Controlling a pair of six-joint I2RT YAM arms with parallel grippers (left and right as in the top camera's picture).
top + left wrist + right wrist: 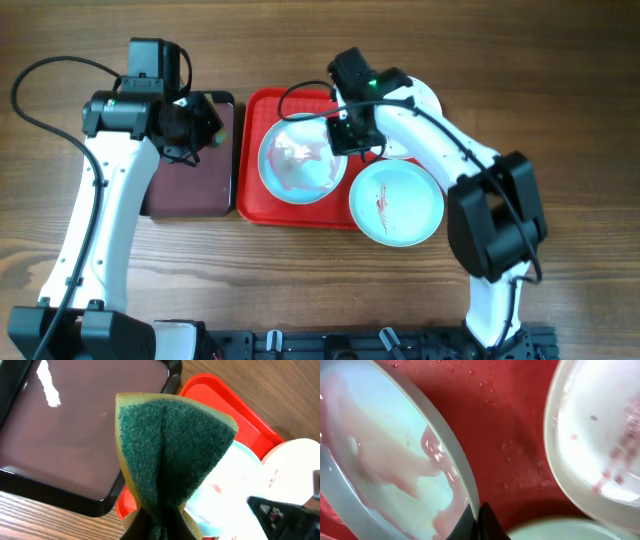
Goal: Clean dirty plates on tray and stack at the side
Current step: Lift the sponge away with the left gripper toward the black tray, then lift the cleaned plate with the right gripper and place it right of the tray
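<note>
**Holding sponge and plate rim**

Left gripper (pixel 157 529) pinches a folded green sponge (pixel 170 450) above the maroon tray (pixel 75 435). Right gripper (pixel 350 138) is closed on the rim of a pink-smeared blue plate (pixel 298 160) in the red tray (pixel 264 208). White plate (pixel 600 445) lies beside it. A second blue plate (pixel 397 205), streaked red, overlaps the tray's near right corner.

Red tray (pixel 262 212), pink-smeared blue plate (pixel 300 165), green sponge (pixel 170 450)

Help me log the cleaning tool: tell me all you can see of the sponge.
The sponge is yellow foam with a dark green scouring face, pinched at one end by the left gripper so it creases midway and fans out. It seems held above the dark tray's edge, beside the red tray.
</note>
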